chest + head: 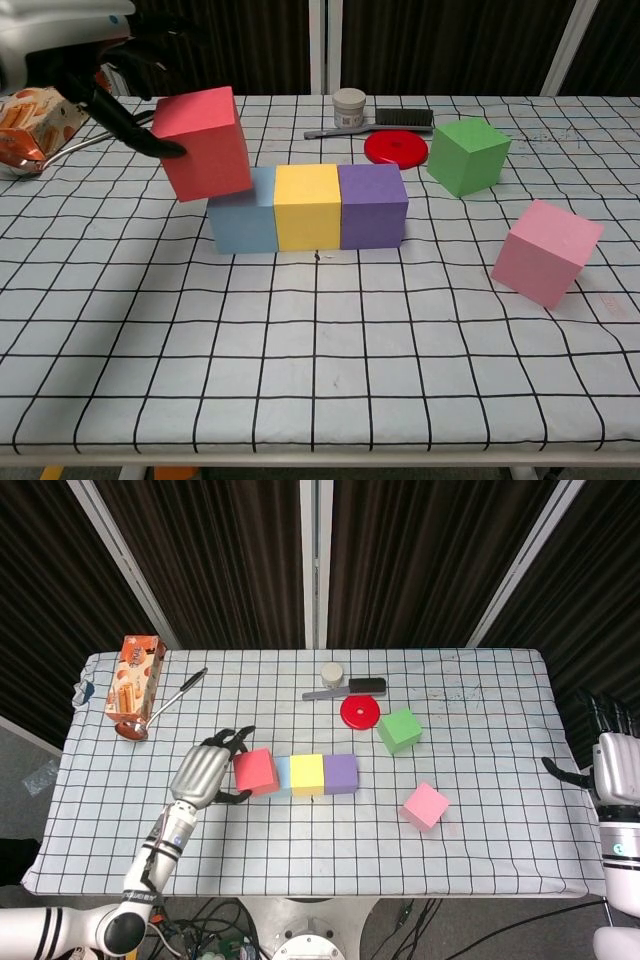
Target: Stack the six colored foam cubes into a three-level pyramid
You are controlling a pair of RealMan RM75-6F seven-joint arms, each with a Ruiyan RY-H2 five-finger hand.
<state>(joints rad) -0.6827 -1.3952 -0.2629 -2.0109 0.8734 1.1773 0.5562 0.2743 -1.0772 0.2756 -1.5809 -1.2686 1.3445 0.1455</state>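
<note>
My left hand [205, 772] [95, 60] holds the red cube [255, 771] [203, 142] in the air, tilted, just above and left of the blue cube [238, 215]. Blue, yellow [306, 774] [307, 206] and purple [341, 773] [372, 205] cubes stand touching in a row at the table's middle. The green cube [399, 729] [467, 155] sits behind and right of the row. The pink cube [426, 805] [546, 251] lies rotated at the front right. My right hand [611, 763] hangs open past the table's right edge, holding nothing.
A red disc [360, 711] [396, 147], a white jar [331, 672] [349, 106] and a black brush [346, 688] [385, 121] lie behind the row. A snack box [134, 677] [40, 111] and a ladle [160, 707] sit at the far left.
</note>
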